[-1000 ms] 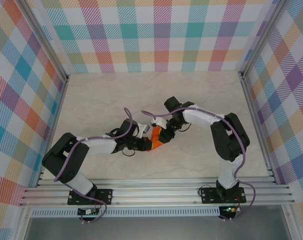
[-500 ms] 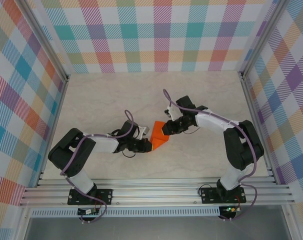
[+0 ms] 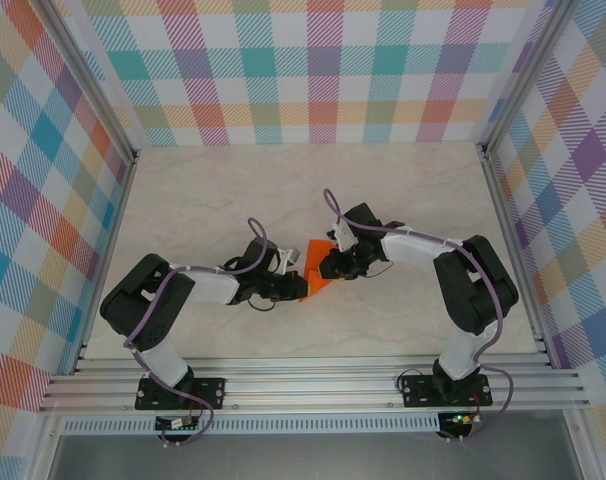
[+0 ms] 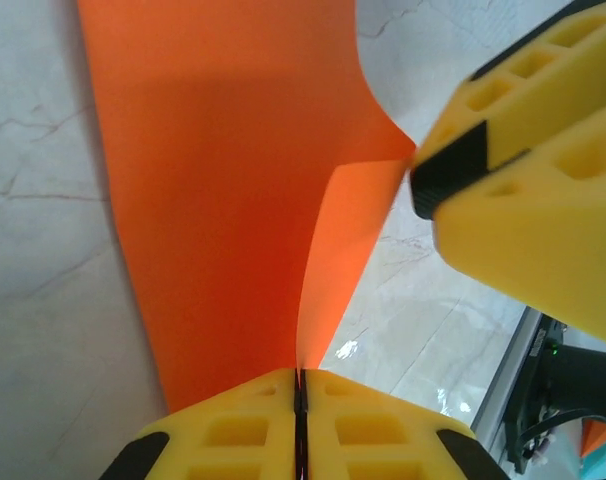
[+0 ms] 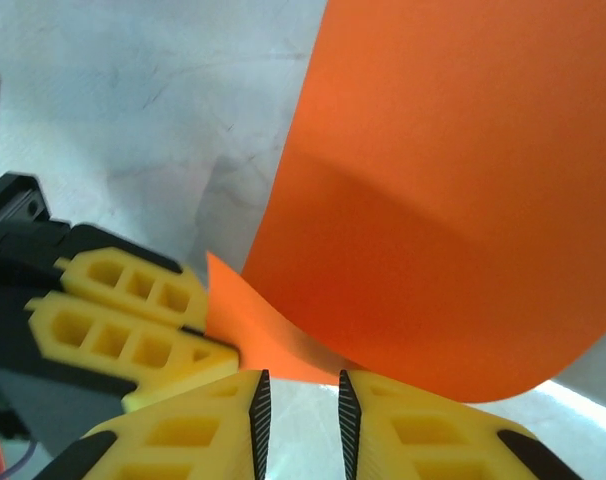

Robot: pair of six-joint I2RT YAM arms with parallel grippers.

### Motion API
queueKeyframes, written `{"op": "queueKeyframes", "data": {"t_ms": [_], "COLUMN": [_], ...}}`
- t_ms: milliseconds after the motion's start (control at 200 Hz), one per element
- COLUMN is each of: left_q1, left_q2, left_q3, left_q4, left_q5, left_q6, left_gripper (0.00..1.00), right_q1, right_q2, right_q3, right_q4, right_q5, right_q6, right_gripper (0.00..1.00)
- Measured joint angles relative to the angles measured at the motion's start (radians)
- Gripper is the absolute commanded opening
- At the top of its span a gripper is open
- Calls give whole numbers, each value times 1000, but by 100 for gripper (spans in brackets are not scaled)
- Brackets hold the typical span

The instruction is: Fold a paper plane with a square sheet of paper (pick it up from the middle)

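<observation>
Within left pincer [image 4: 299, 385], creased orange paper [image 4: 223, 200]

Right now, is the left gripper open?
No, the left gripper is shut, its pads pressed together on the edge of the paper.

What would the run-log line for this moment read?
stage: mid-fold | left hand: shut on thin orange paper sheet | right hand: jaws slightly apart at sheet's curled edge

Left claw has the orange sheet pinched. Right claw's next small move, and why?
Probably ease the right claw forward until the curled edge of the orange sheet sits between its jaws, then close. The left claw is shut on it; the right jaws stand apart, that edge just beyond them.
</observation>
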Motion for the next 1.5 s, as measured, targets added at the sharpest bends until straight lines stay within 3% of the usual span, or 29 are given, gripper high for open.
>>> {"op": "queueKeyframes", "data": {"t_ms": [160,260,375,665,1020,1500], "left_q1": [0,0,0,0,0,0], "left_q2": [1,19,39,43,43,55], "left_q3": [13,23,24,39,85,89], "left_q4": [-1,-1,-2,-11,-69,-61], "left_q5": [-12,-13,-13,-12,-20,-20], "left_q6": [-19,-23,-28,-26,20,19], "left_gripper": [10,10,10,10,11,11], "right_q1": [0,-1,-1,-1,6,6], "right_q2": [2,16,98,284,309,309], "right_q3": [29,87,216,367,413,414], "right_q4": [6,-23,-53,-176,-230,-230], "right_q5": [60,101,155,288,325,317], "right_q6": [26,42,48,12,-122,-147], "right_gripper": [32,28,19,15,14,17]}}
